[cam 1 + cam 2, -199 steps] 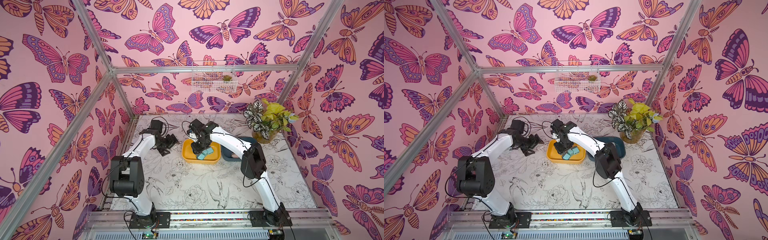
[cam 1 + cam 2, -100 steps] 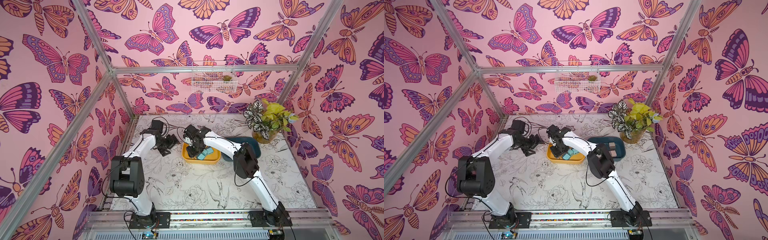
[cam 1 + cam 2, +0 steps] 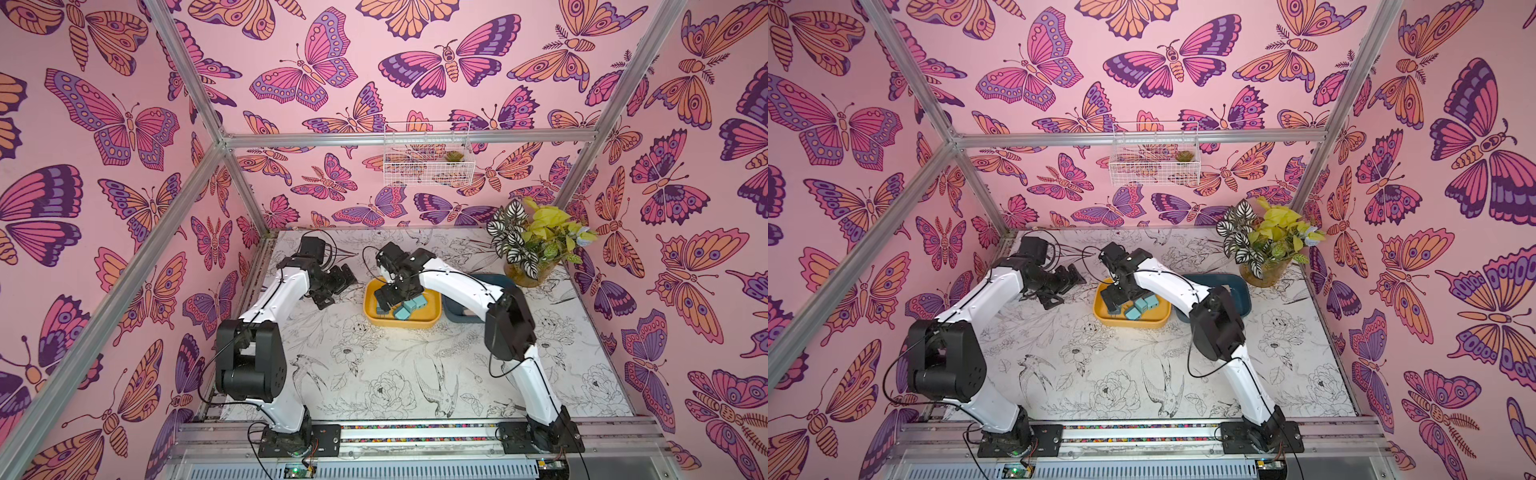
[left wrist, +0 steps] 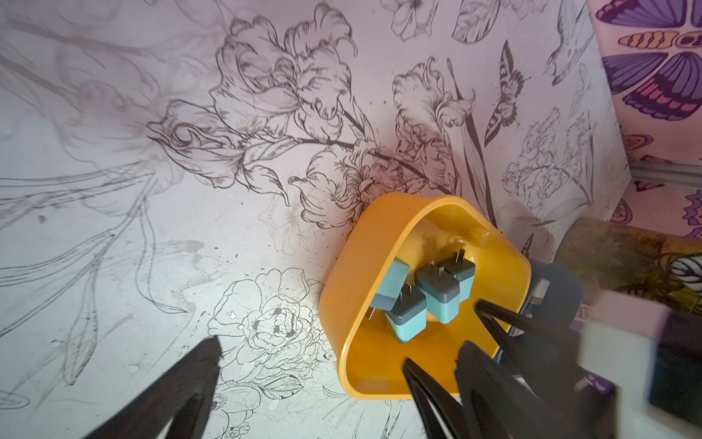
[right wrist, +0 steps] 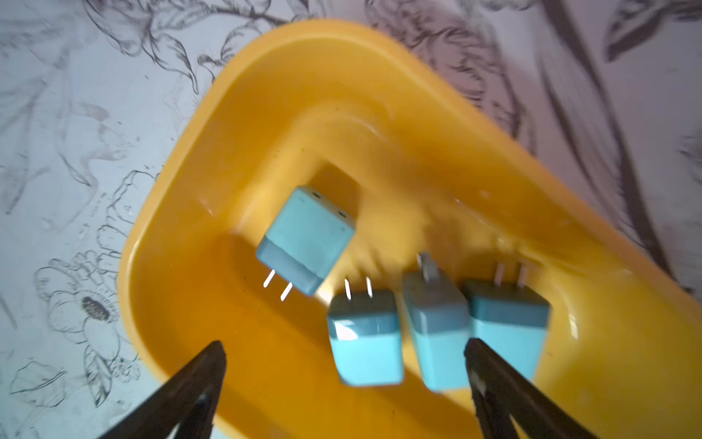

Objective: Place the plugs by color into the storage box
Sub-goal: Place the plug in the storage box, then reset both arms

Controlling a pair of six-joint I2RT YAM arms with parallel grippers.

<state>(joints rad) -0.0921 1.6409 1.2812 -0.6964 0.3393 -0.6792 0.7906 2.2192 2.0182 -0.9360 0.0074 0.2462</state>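
Your fourth teal plug (image 5: pixel 305 239) has just left the right end effector (image 5: pixel 345 361). Its jaws, shut a second ago, now stand wide apart above the plug, which lies tilted in the yellow tray (image 5: pixel 380 95) beside the other three teal plugs (image 5: pixel 366 342). The teal set looks done. The right arm (image 3: pixel 457 282) bends across over the tray. Your left end effector (image 3: pixel 336 286), jaws apart and empty, hovers over the desk (image 3: pixel 374 374) just beside the tray.

Teal plugs (image 5: pixel 307 239): four. Yellow tray (image 5: pixel 266 95): one. Blue tray (image 3: pixel 1239 291): one. Potted plant (image 3: pixel 536 245): one.
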